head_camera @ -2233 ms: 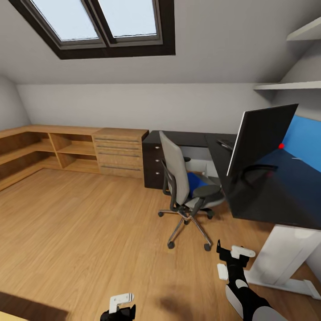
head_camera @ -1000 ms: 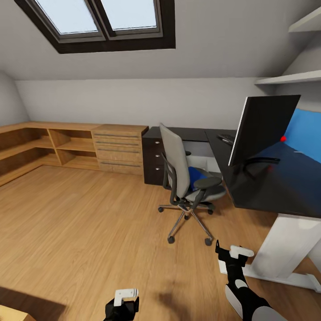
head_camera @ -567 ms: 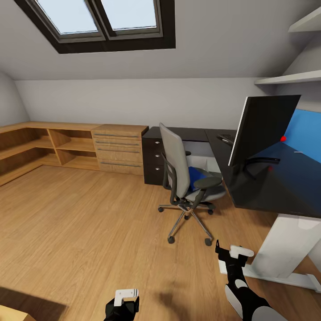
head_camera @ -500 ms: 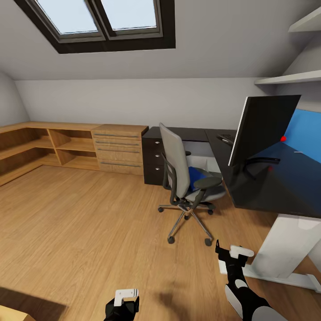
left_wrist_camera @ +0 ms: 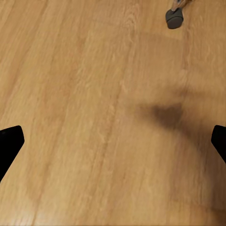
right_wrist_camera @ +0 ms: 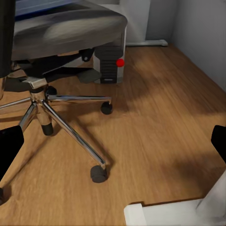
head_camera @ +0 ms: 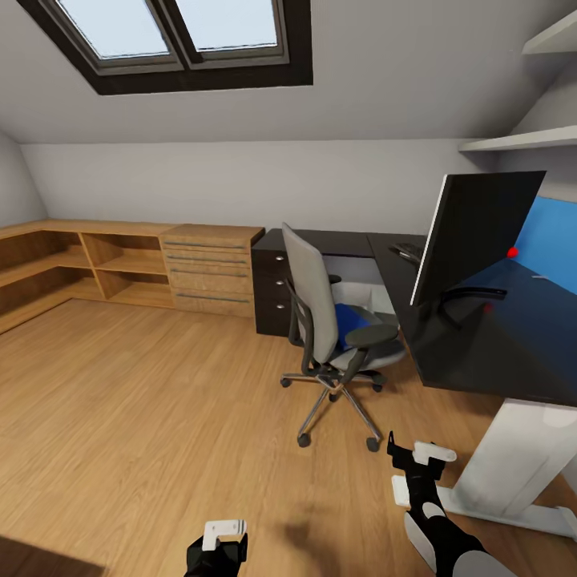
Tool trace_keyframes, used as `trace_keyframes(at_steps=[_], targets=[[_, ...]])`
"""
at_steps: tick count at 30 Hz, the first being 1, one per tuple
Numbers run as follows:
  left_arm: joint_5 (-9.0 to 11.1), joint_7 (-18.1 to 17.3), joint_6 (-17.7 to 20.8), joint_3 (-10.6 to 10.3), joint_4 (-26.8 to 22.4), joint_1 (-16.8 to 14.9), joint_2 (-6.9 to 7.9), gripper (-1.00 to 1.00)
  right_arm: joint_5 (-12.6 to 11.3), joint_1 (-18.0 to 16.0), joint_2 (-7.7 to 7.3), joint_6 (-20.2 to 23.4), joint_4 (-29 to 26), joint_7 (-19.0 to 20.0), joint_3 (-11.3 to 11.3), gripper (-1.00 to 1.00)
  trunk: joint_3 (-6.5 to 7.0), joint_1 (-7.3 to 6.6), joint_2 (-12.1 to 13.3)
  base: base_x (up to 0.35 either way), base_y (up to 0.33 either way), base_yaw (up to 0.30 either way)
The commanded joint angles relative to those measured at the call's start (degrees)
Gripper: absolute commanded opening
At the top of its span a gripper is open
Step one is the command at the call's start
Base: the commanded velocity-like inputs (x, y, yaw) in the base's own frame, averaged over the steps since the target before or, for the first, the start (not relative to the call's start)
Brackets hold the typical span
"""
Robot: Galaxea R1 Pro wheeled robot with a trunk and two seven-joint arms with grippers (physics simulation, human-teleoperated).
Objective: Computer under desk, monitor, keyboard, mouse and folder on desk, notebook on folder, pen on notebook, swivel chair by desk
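Observation:
The grey swivel chair [head_camera: 324, 320] stands on the wood floor beside the black desk [head_camera: 473, 344], with the blue folder [head_camera: 350, 319] lying on its seat. The dark monitor [head_camera: 473, 232] stands on the desk, seen at an angle. A dark flat item [head_camera: 407, 253] lies on the desk past the monitor; I cannot tell what it is. In the right wrist view the computer [right_wrist_camera: 109, 63], a grey tower with a red light, sits on the floor behind the chair's base [right_wrist_camera: 44, 101]. My left gripper [head_camera: 222, 535] [left_wrist_camera: 113, 141] and right gripper [head_camera: 417, 471] [right_wrist_camera: 113, 141] hang low, both open and empty.
Wooden shelves and drawers [head_camera: 160, 268] line the far wall, and a dark drawer unit [head_camera: 272, 288] adjoins the desk. The desk's white leg and foot [head_camera: 513, 461] stand close to my right gripper. A chair caster [left_wrist_camera: 174, 18] shows in the left wrist view. Open floor lies to the left.
The whole head view has shifted slightly, so the camera has moved; the chair looks a little nearer. Both grippers keep the same open pose.

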Motion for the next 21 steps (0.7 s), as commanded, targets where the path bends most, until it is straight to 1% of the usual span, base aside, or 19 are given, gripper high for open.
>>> trace_keyframes(at_steps=[1,7,14,21], targets=[[0.29,0.45,0.10,-0.30,-0.06,-0.02,0.05,1.00,-0.53,-0.03,-0.01,-0.26,0.04,0.14,0.09,1.00,-0.05,-0.01,-0.02,0.021,-0.010,0.000],[0.33,0.48,0.08,-0.28,-0.06,-0.02,0.07,1.00,-0.51,-0.03,0.00,-0.26,0.07,0.07,0.10,1.00,-0.05,-0.01,-0.02,0.047,-0.028,0.000],[0.36,0.50,0.11,-0.26,-0.01,-0.02,0.14,1.00,-0.45,-0.03,0.01,-0.26,0.08,-0.23,0.12,1.00,-0.05,-0.01,-0.02,0.185,-0.128,0.000],[0.36,0.45,0.17,-0.26,0.01,-0.02,0.15,1.00,-0.52,-0.03,0.00,-0.26,0.09,-0.22,0.12,1.00,-0.05,-0.01,-0.02,0.052,-0.037,0.000]])
